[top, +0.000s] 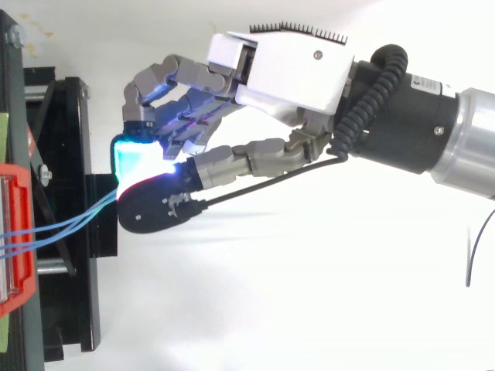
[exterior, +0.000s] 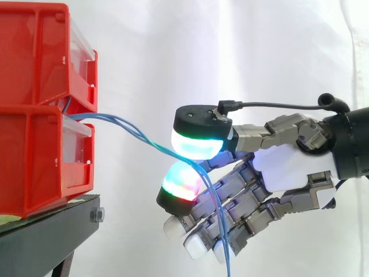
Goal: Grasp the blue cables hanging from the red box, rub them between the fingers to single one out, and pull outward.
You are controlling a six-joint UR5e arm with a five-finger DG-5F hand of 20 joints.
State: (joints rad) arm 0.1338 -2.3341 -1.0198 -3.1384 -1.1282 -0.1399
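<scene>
The robot hand point(exterior: 288, 167) reaches in level from the right edge, fingers curled, with two glowing fingertips point(exterior: 196, 144) at centre frame pinching the blue cables point(exterior: 147, 140).

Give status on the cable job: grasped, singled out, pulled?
Done: the grasp. The hand pinches the blue cables between two glowing pads, out from the red box. In hand: the singling; several strands run into the pinch together and hang below it. Left: rubbing down to one strand, then the outward pull; the cables curve loosely, so no pull looks under way.
</scene>
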